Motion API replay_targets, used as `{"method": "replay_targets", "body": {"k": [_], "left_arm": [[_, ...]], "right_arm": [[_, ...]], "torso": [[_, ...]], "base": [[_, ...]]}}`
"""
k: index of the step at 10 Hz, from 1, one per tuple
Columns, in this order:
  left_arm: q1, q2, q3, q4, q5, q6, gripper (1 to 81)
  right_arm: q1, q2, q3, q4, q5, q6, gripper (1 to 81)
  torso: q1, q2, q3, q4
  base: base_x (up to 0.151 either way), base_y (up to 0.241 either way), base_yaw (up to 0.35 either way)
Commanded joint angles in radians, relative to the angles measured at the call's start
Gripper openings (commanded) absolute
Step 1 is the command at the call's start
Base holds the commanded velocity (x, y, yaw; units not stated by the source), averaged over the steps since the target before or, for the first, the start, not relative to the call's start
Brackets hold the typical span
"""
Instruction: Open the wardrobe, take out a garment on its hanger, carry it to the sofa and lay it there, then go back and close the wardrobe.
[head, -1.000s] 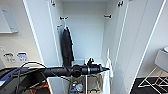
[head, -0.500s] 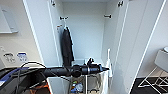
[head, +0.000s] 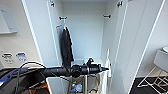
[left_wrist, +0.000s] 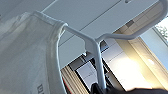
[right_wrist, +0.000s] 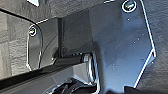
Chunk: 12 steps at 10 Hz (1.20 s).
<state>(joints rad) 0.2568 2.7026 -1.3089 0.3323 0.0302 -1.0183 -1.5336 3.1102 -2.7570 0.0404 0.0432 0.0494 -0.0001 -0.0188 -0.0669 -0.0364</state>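
The left jaws (left_wrist: 100, 88) are clamped on the bare shoulder of the hanger (left_wrist: 96, 50), low at the edge of the left wrist view, with the white hook curving away above them. The shirt (left_wrist: 25, 55) hangs from one shoulder of the hanger, its collar hem looped over the white bar, thin fabric falling just beside the jaws.

In the head view the left arm (head: 75, 70) reaches in from the left, stretched level across the wardrobe (head: 37, 30) opening, its tip (head: 103, 68) near the right door (head: 132, 45). There a pale strip, probably the shirt edge-on, hangs just beyond the tip. Both doors stand open. Inside, a long black garment (head: 66, 47) hangs from the rail at the left. A white chair (head: 160, 62) stands at the far right.

The right jaws are apart; the right wrist view gives the dark plate (right_wrist: 120, 45) over grey carpet (right_wrist: 12, 37).
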Motion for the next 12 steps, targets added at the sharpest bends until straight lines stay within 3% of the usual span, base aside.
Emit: {"method": "replay_targets", "body": {"k": [1,12], "left_arm": [[-0.175,0.007,0.023,0.025,-0.049,0.014,1.0],[-0.167,-0.015,0.054,0.050,-0.049,0.017,1.0]], "right_arm": [[0.043,0.007,0.010,0.007,-0.057,-0.003,81.1],[0.037,0.007,0.010,0.003,-0.045,-0.005,81.1]], "torso": [[0.000,0.000,0.000,0.000],[0.001,0.000,0.000,0.000]], "base": [[0.000,0.000,-0.229],[0.000,0.000,-0.231]]}}
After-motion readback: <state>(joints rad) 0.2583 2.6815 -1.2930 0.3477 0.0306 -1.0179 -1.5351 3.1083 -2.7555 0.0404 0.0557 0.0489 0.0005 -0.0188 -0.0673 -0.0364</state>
